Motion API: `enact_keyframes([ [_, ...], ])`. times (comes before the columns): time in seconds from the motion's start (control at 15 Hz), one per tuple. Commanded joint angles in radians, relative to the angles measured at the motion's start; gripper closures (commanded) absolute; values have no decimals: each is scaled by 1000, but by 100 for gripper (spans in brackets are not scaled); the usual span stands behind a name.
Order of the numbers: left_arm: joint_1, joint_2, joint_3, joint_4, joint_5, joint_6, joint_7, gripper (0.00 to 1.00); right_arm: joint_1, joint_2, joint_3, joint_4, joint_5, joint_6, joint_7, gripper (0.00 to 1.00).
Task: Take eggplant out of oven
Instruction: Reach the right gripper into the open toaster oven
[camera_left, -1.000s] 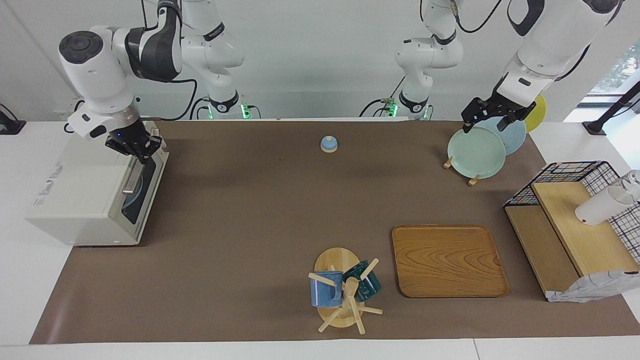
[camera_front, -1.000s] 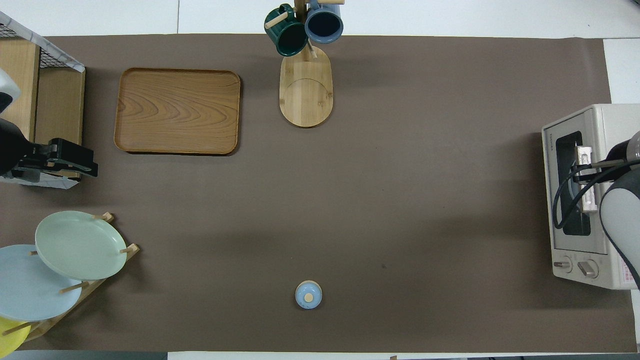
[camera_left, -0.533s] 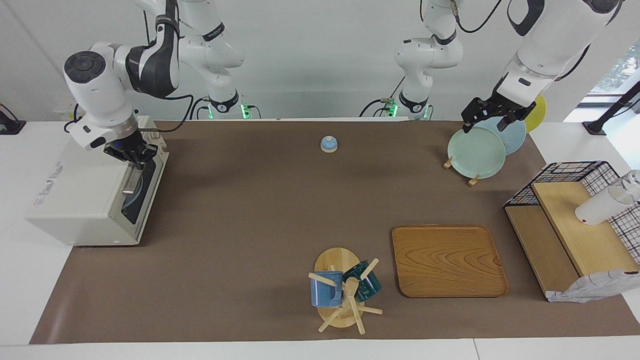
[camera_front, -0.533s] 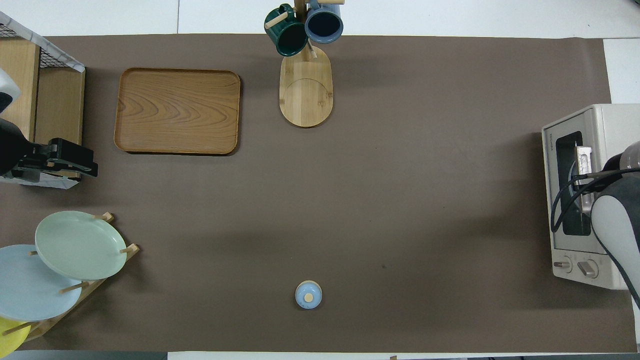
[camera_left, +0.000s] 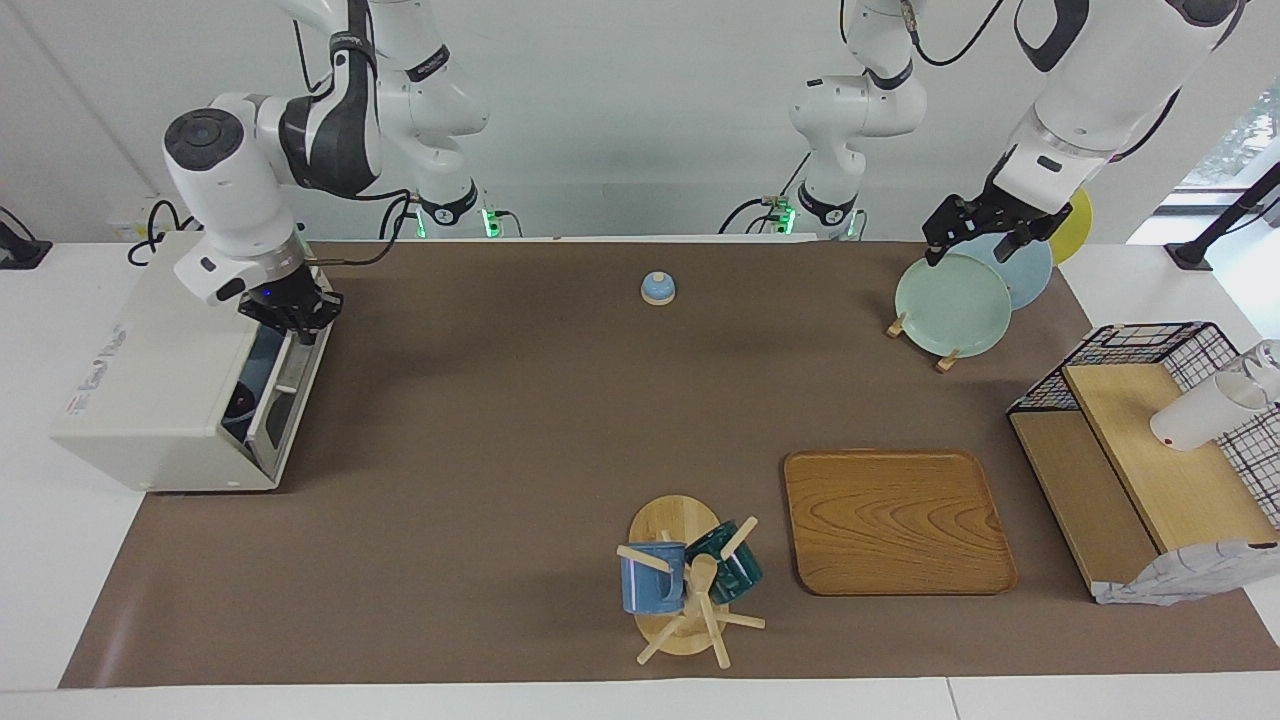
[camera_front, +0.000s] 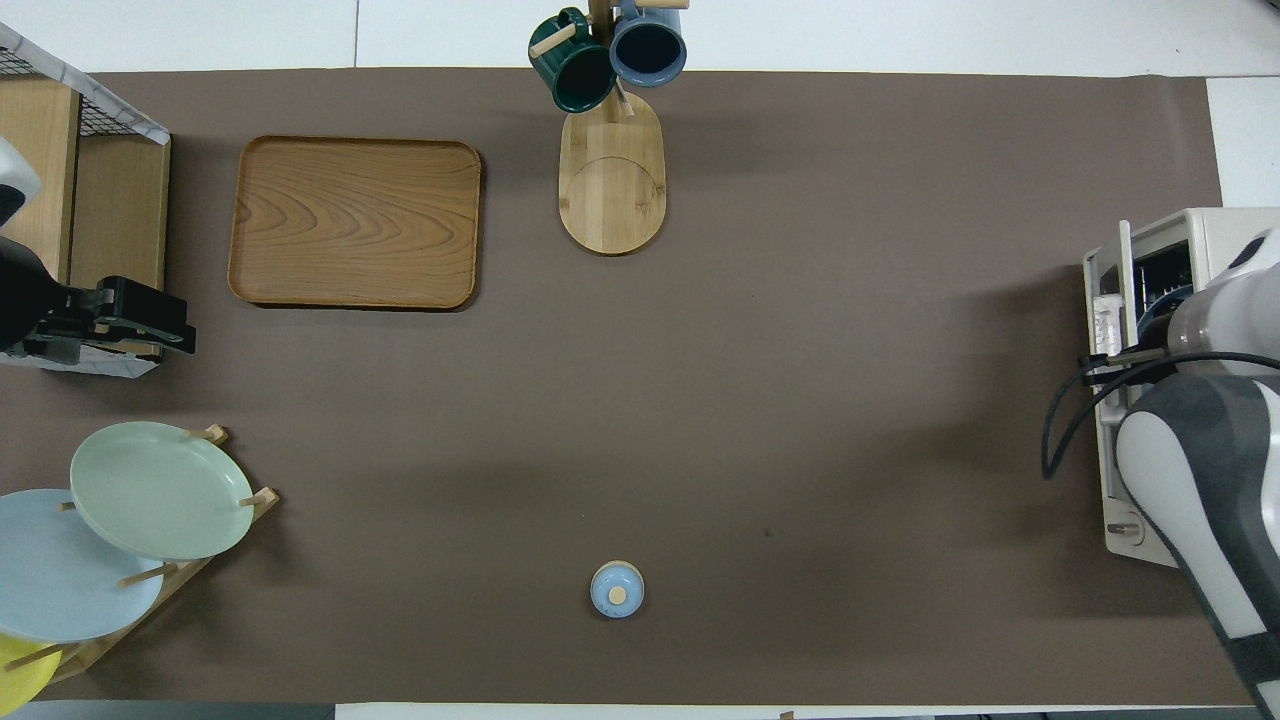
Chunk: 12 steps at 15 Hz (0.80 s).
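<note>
The cream-white oven (camera_left: 150, 380) stands at the right arm's end of the table and also shows in the overhead view (camera_front: 1215, 230). Its glass door (camera_left: 290, 400) is tilted partly open. My right gripper (camera_left: 297, 318) is shut on the door's handle at the door's upper edge; in the overhead view the arm covers it. Through the gap I see a bluish dish and a dark shape inside. I cannot make out the eggplant. My left gripper (camera_left: 975, 240) waits open and empty in the air by the plate rack; it also shows in the overhead view (camera_front: 150, 322).
A rack holds a green plate (camera_left: 952, 303), a blue plate and a yellow one. A wooden tray (camera_left: 895, 520), a mug stand (camera_left: 685, 585) with two mugs, a small blue bell (camera_left: 657, 288) and a black wire basket (camera_left: 1150, 440) with wooden shelves are on the brown mat.
My right gripper has swung away from the oven's front with the handle, and the door has gone from shut to partly open. The left arm has not moved.
</note>
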<state>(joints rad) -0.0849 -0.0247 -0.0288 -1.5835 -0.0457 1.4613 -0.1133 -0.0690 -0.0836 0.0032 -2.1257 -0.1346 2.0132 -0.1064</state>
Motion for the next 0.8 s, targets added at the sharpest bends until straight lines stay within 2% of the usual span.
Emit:
enact_keyframes([
  [0.0, 5, -20, -2, -20, 20, 14, 7, 0, 17, 59, 0, -61, 13, 166, 10, 100],
  [0.33, 5, -20, -2, -20, 20, 14, 7, 0, 81, 171, 0, -115, 75, 380, 33, 100],
  [0.47, 5, -20, -2, -20, 20, 14, 7, 0, 83, 205, 0, -115, 75, 401, 50, 100],
  [0.73, 5, -20, -2, -20, 20, 14, 7, 0, 92, 211, 3, -117, 75, 401, 108, 100],
])
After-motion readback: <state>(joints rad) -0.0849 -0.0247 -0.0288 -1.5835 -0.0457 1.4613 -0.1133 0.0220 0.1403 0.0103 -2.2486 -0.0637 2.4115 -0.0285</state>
